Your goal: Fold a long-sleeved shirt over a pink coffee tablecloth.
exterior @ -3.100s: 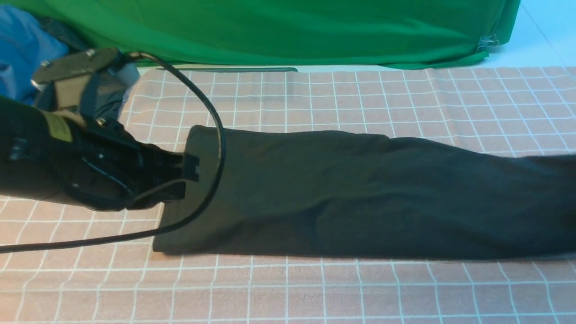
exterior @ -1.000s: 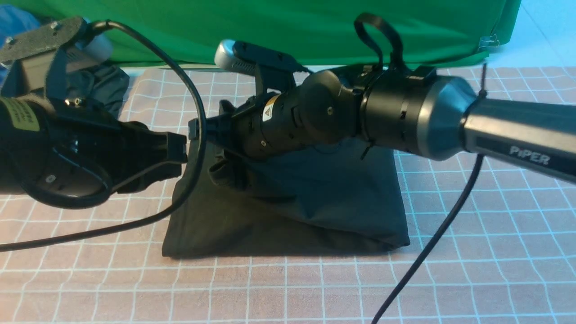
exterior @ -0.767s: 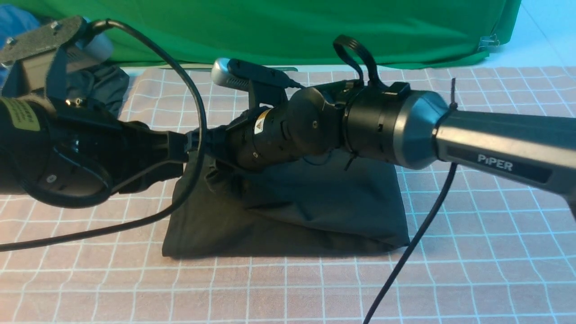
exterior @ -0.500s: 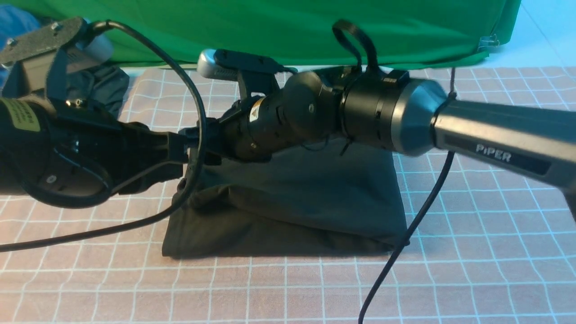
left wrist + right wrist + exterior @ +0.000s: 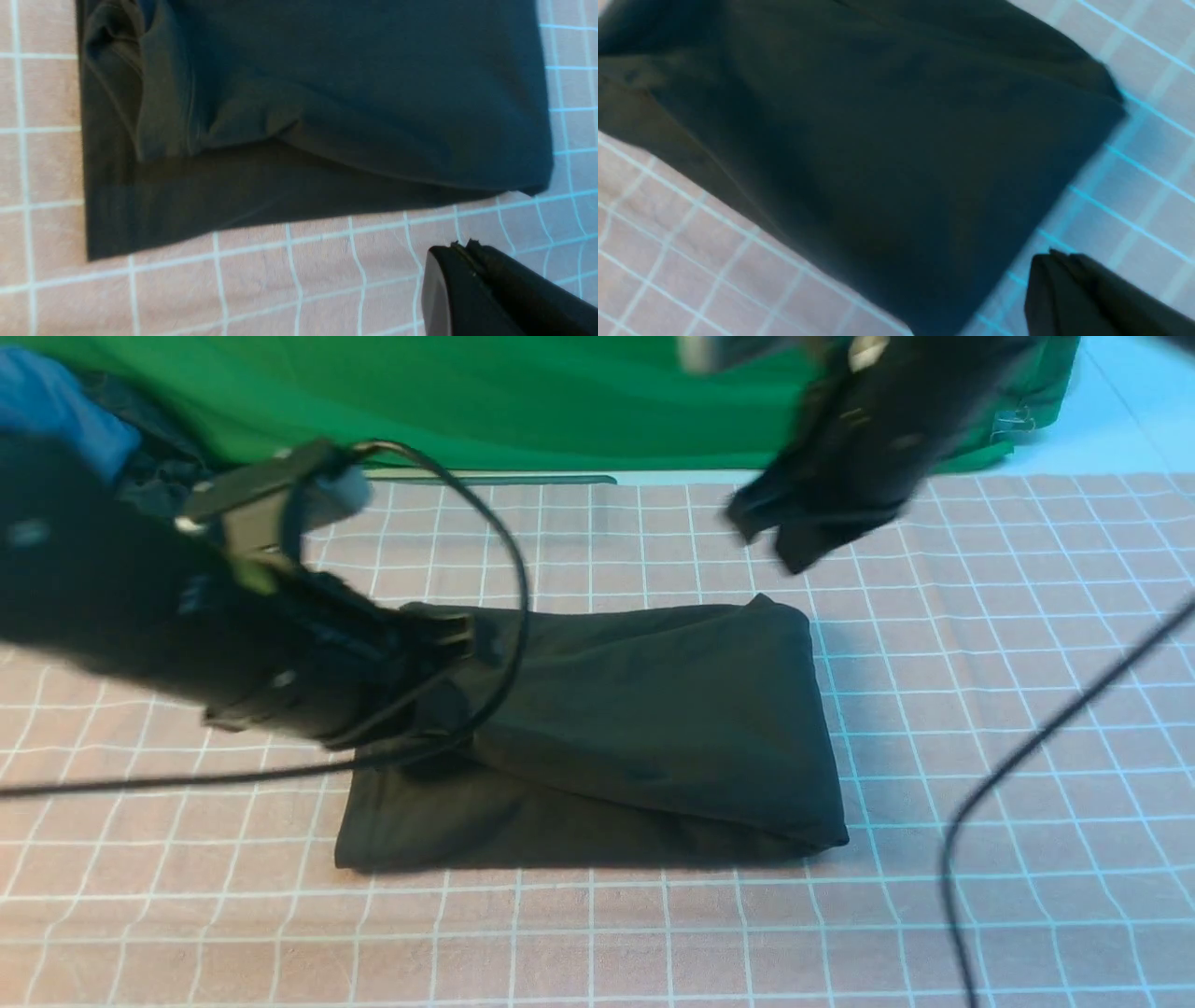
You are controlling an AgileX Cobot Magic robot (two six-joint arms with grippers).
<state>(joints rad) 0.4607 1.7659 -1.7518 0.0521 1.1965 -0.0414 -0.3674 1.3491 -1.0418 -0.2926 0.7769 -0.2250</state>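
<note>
The long-sleeved shirt (image 5: 644,728) lies folded into a black rectangle in the middle of the pink coffee tablecloth (image 5: 980,663); no print or label shows. Its upper layer sits askew, leaving a strip of the lower layer bare along the near edge (image 5: 233,196). My left gripper (image 5: 457,633) hovers, blurred, over the shirt's left end; in the left wrist view its fingers (image 5: 460,247) are shut and hold nothing. My right gripper (image 5: 780,537) hangs raised beyond the shirt's far right corner, blurred. It is shut and empty (image 5: 1052,255), with the shirt (image 5: 878,140) below it.
Green fabric (image 5: 597,401) runs along the back. A blue cloth (image 5: 47,401) and a dark garment (image 5: 149,476) lie at the back left. A black cable (image 5: 509,616) loops from the left arm over the shirt. Another cable (image 5: 1018,765) hangs at the right.
The right arm has let go of the shirt's left end and swung up and away to the right. The left arm has shifted right over the shirt. The folded layer has settled but is still bunched at its left end.
</note>
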